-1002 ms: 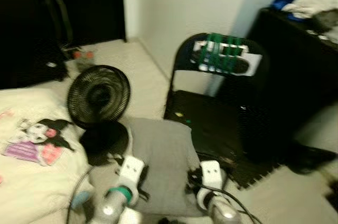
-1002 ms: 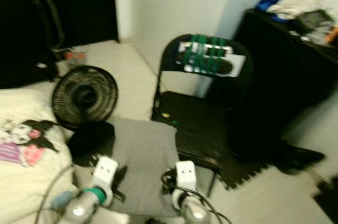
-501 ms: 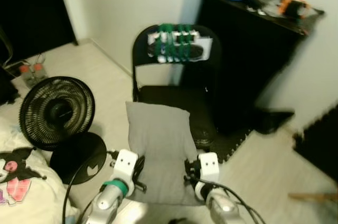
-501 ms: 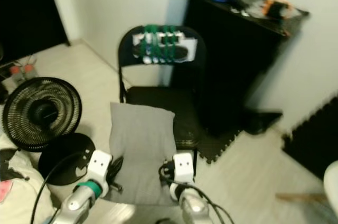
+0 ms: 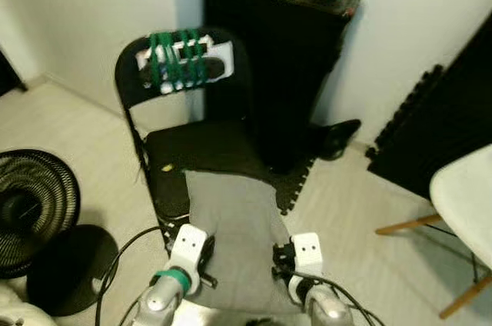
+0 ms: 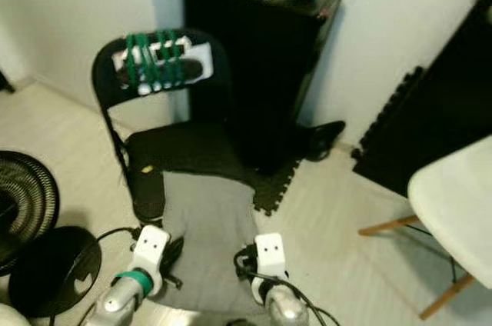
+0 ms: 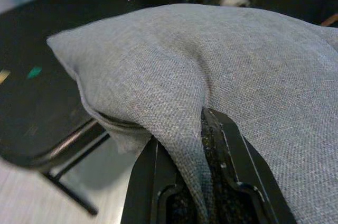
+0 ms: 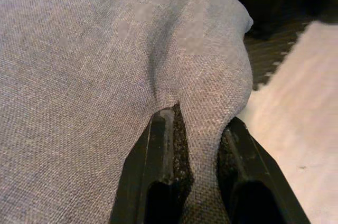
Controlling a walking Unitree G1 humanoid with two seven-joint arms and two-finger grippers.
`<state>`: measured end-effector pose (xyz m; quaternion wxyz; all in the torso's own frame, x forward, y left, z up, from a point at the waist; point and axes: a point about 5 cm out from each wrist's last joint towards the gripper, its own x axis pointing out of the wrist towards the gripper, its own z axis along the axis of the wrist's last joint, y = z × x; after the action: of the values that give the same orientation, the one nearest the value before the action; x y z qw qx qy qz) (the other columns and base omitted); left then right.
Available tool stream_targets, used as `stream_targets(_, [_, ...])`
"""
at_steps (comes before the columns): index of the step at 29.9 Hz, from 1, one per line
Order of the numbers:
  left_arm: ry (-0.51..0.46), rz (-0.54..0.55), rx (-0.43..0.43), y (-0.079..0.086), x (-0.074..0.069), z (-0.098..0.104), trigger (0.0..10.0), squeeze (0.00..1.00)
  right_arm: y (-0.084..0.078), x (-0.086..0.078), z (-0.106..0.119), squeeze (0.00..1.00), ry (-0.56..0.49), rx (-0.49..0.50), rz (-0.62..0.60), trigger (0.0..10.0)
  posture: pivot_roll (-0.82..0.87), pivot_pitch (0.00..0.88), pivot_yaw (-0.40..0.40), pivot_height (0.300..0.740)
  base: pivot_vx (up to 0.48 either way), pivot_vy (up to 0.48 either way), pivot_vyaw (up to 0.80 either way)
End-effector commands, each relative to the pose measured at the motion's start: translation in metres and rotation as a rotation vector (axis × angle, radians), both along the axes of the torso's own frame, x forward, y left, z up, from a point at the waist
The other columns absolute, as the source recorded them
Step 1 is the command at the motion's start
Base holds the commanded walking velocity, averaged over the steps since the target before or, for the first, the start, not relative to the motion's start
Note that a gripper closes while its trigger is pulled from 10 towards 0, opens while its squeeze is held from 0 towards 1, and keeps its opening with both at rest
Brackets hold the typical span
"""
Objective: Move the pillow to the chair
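**A:** Bedroom floor's swung round a lot in half a second. The camera turned, so the black folding chair (image 5: 192, 149) sits left of centre now, and the bed has dropped out of frame. The grey pillow (image 5: 231, 226) has its far edge over the seat's front edge. I'd say we're not there yet, we're still turning right, past the black chair towards the white one.

**B:** Wrist cams add the grip detail. The left pincer (image 7: 203, 182) is clamped on a fold of fabric and the right pincer (image 8: 198, 182) is pinching its side too. Head views add the fan (image 5: 31, 207) and white chair (image 5: 469, 195).
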<state>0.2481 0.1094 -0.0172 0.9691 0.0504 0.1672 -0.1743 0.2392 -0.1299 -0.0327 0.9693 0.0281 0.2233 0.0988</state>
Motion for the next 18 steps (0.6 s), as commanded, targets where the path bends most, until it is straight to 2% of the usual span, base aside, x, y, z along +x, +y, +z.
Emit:
stream_targets(1, [0.016, 0.037, 0.035, 0.0124, -0.0053, -0.0058, 10.0, 0.0, -0.0063, -0.0047, -0.0041, 0.0, 0.019, -0.013, -0.033, 10.0, -0.01, 0.015, 0.046, 0.74, 0.0, 0.0, -0.8])
stream_targets(18, [0.024, 0.089, 0.037, 0.0179, -0.0089, -0.009, 10.0, 0.0, -0.0074, -0.0077, -0.0074, 0.0, 0.036, -0.032, -0.033, 10.0, -0.01, 0.008, 0.045, 0.74, 0.0, 0.0, -0.8])
